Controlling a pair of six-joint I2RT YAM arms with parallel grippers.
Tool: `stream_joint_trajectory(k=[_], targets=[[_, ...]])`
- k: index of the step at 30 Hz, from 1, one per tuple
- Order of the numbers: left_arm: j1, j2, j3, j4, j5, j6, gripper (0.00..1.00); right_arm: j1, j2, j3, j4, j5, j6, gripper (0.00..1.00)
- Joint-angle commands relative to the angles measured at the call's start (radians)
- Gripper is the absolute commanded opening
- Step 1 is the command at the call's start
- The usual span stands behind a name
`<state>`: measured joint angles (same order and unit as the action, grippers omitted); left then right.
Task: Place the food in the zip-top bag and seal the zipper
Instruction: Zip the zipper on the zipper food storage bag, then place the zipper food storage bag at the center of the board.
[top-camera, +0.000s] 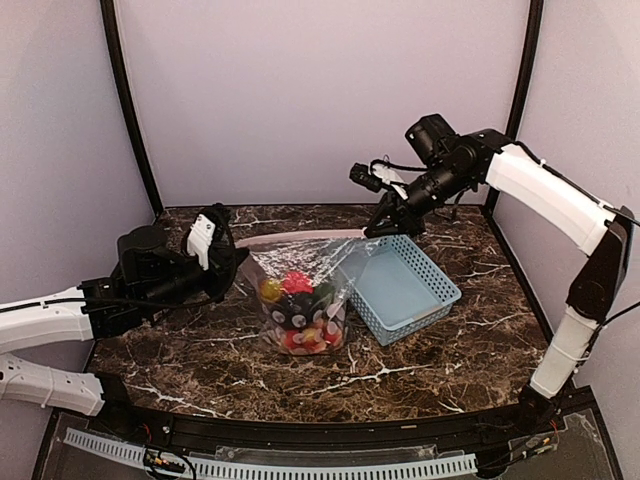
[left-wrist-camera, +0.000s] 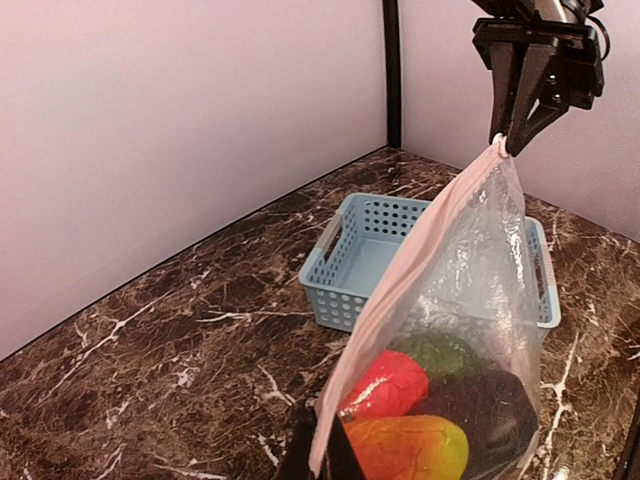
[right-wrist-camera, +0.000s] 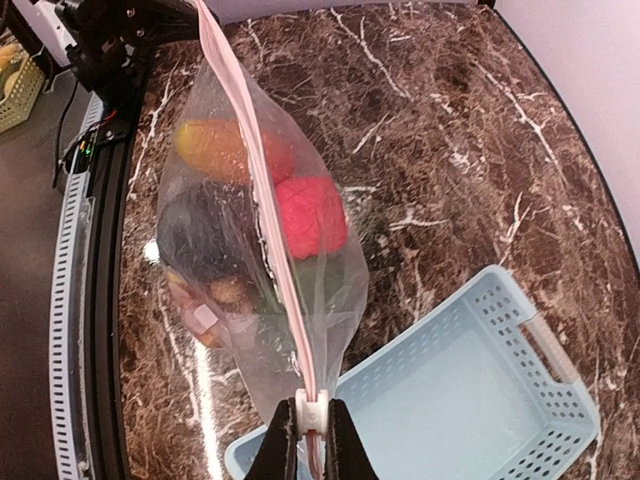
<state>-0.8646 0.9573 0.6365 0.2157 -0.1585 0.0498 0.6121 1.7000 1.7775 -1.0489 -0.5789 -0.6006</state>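
Observation:
The clear zip-top bag (top-camera: 335, 268) hangs stretched between both grippers above the table. Its pale pink zipper (top-camera: 290, 237) runs taut along the top edge. My left gripper (top-camera: 236, 262) is shut on the bag's left zipper end, also in the left wrist view (left-wrist-camera: 322, 452). My right gripper (top-camera: 378, 228) is shut on the white slider (right-wrist-camera: 311, 412) at the right end of the zipper (right-wrist-camera: 262, 190). The food sits inside the bag: red strawberry (left-wrist-camera: 385, 385), orange mango (left-wrist-camera: 405, 447), green pepper (left-wrist-camera: 440, 352), dark eggplant (left-wrist-camera: 480, 405), and red-yellow balls (top-camera: 305, 338) at the bottom.
The light blue lattice basket (top-camera: 405, 290) stands on the marble table just right of the bag, under the right gripper; no food shows in it. Lilac walls and black frame posts close the back and sides. A perforated rail (top-camera: 270, 465) runs along the near edge.

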Motion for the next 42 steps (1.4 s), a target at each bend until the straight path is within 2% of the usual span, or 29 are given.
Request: stream_joint_trajectory(k=[1,7,10,12,17,23,25,27,31,33,37,42], targets=[[0.086,0.047,0.062,0.010,-0.109,-0.041,0.01,-0.034,0.104,0.137,0.020,0.024,0.039,0.00],[0.174,0.138,0.150,0.084,-0.085,-0.022,0.01,-0.033,0.305,0.432,0.030,0.013,0.075,0.01],[0.218,0.144,0.162,0.123,-0.001,0.016,0.01,-0.032,0.366,0.567,0.045,-0.013,0.101,0.02],[0.231,0.139,0.165,0.114,0.042,0.038,0.01,-0.031,0.361,0.572,0.073,-0.053,0.118,0.03],[0.234,0.082,0.128,0.064,0.090,0.037,0.01,-0.019,0.285,0.398,0.167,-0.141,0.103,0.06],[0.234,-0.013,-0.008,-0.025,0.198,-0.037,0.04,0.015,0.242,0.143,0.210,-0.232,0.069,0.11],[0.235,-0.059,-0.053,-0.080,0.238,-0.059,0.11,0.035,0.245,0.078,0.192,-0.273,0.058,0.12],[0.234,-0.116,-0.071,-0.154,0.281,-0.084,0.26,0.057,0.238,0.029,0.153,-0.319,0.036,0.14],[0.234,-0.242,-0.079,-0.322,0.400,-0.119,0.45,0.116,0.174,-0.080,0.108,-0.342,-0.019,0.27],[0.234,-0.303,-0.074,-0.392,0.445,-0.137,0.51,0.143,0.136,-0.134,0.094,-0.330,-0.041,0.35],[0.233,-0.407,-0.071,-0.465,0.491,-0.175,0.60,0.165,0.085,-0.185,0.046,-0.317,-0.046,0.42],[0.234,-0.432,-0.038,-0.485,0.433,-0.171,0.65,0.164,0.010,-0.195,-0.019,-0.271,-0.068,0.48]])
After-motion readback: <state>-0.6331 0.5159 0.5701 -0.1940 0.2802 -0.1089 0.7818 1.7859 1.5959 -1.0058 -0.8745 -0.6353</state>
